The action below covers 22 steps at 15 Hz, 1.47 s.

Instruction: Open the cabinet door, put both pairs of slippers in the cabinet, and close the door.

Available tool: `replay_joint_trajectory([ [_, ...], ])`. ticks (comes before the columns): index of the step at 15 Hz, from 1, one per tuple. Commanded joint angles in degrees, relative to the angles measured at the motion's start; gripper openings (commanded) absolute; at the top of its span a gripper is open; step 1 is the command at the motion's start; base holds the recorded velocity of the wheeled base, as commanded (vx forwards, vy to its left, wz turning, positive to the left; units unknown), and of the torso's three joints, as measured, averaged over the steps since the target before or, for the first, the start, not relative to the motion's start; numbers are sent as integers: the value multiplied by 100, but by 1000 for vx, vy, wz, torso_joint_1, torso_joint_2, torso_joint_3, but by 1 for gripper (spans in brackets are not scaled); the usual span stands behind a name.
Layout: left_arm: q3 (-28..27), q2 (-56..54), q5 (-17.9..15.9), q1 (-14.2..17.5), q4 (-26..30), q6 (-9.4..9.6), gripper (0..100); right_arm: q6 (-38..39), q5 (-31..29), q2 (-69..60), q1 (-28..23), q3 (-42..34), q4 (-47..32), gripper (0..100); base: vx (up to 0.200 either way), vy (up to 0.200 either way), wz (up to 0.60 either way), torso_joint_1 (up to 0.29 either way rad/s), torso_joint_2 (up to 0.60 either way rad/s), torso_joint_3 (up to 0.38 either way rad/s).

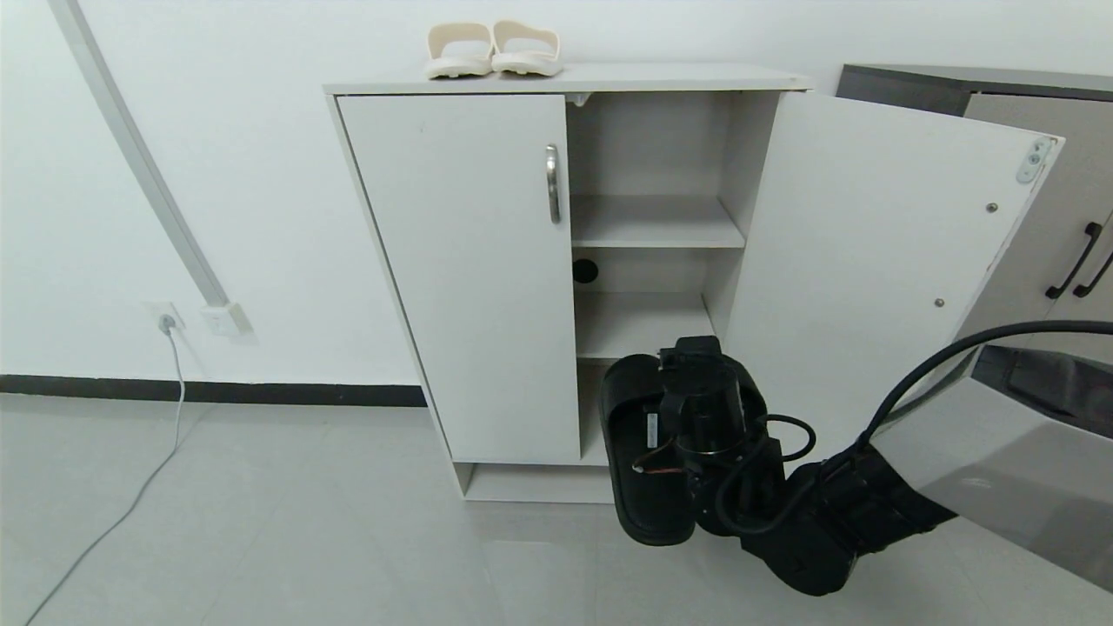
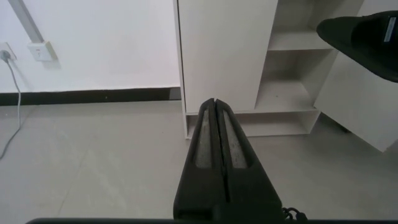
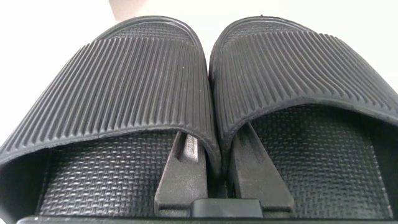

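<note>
Well, the biggest thing in front of me is the white cabinet (image 1: 661,78). Its left door (image 1: 461,278) is closed. Its right door (image 1: 869,261) is swung wide open, so I can see the shelves inside.

Next come the black slippers (image 1: 639,452). I am holding the pair in the air, just in front of the lowest space in the cabinet. My right gripper (image 3: 214,149) is squeezed tight on them. One finger (image 3: 186,162) is tucked under each strap, and the two slippers are pressed side by side.

In the head view, the open space is at 12 o'clock from my right gripper. The slippers run long from 6 o'clock to 12 o'clock. I think their toes point at the cabinet. So my next move is most likely a straight push forward, and maybe a little down, to set them on a shelf. My right arm is the near one for this. The open door is close at 2 o'clock, so I should not swing that way.

The cream slippers (image 1: 493,49) sit side by side on top of the cabinet, at 11 o'clock from my right gripper. They have to go in too.

My left gripper (image 2: 214,109) is pinched closed with nothing in it. It hangs well back from the cabinet.
</note>
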State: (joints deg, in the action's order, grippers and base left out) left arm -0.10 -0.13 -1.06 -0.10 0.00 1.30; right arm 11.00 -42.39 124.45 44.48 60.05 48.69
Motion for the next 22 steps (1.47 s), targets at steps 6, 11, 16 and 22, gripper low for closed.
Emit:
replay_joint_trajectory([
  [6, 1, 13, -8, 1, 0, 1, 0, 25, 2, 97, 52, -2, 35, 0, 0, 0, 0, 2, 1, -178],
  [11, 1, 13, 1, 1, 0, -16, 0, -36, 11, 176, 60, -108, 703, 0, 0, 0, 0, 4, 4, -197],
  [16, 1, 13, 1, 1, 0, -7, 0, -1038, 486, 79, 8, -1039, 2400, 0, 0, 0, 0, 3, 2, -197],
  [22, 1, 13, 1, 1, 0, -7, 0, -1020, 486, 132, -353, -1083, 2540, 0, 0, 0, 0, 2, 2, -102],
])
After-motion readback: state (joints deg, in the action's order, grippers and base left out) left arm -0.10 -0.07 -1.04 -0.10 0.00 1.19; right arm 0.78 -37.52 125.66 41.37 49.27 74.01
